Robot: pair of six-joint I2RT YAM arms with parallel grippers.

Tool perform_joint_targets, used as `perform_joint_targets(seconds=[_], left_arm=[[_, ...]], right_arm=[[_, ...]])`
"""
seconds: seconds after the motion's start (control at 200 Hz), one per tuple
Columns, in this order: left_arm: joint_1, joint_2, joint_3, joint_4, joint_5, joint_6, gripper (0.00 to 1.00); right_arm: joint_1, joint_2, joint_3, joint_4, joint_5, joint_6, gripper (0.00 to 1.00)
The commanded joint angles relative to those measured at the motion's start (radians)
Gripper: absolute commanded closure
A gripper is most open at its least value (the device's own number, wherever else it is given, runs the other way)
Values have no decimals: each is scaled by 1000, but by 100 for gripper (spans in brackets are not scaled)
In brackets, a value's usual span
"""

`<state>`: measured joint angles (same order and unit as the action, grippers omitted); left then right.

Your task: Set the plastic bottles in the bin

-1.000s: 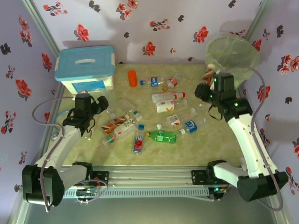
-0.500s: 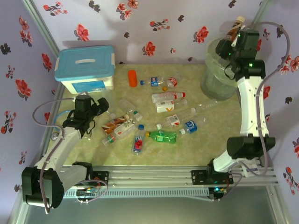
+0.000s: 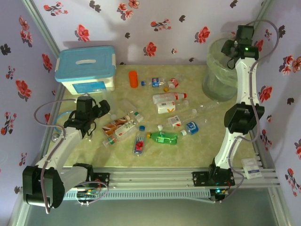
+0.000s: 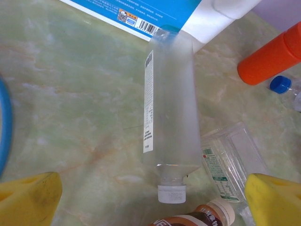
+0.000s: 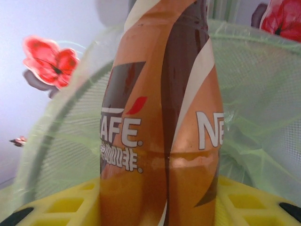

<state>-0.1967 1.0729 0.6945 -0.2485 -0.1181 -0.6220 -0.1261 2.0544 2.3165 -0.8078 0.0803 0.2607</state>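
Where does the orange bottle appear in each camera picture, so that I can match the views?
Top external: orange bottle at the far side of the table, just right of the blue-lidded white box.
Left wrist: upper right, slanted, cut by the edge.
Right wrist: here a brown coffee bottle fronts the bin.
Shared landmark: that box, at the left wrist picture's top edge.
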Motion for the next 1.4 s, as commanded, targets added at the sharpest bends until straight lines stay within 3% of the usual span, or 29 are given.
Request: perform_joint_targets(seconds=[0.0, 0.18, 0.625, 1.035, 1.105, 1.275, 1.395], left_arm=[[-5, 15, 13, -14, 11, 22, 0], [-6, 25, 20, -22, 13, 24, 0], [-5, 42, 22, -30, 17, 25, 0], [-5, 97, 37, -28, 15, 34, 0], [-6, 99, 36, -26, 14, 35, 0], [-5, 115, 37, -25, 15, 42, 0], [-5, 127, 37, -25, 15, 44, 0]], right_arm=[[-17, 30, 41, -15, 24, -27, 63], [-23, 90, 122, -168, -32, -47, 62], [-5, 61, 60, -381, -261, -73, 62], [82, -35, 0, -417, -463, -79, 64], [82, -45, 5, -416, -447, -77, 64], [64, 0, 67, -449, -213, -96, 63], [43, 43, 96, -428, -154, -98, 63]])
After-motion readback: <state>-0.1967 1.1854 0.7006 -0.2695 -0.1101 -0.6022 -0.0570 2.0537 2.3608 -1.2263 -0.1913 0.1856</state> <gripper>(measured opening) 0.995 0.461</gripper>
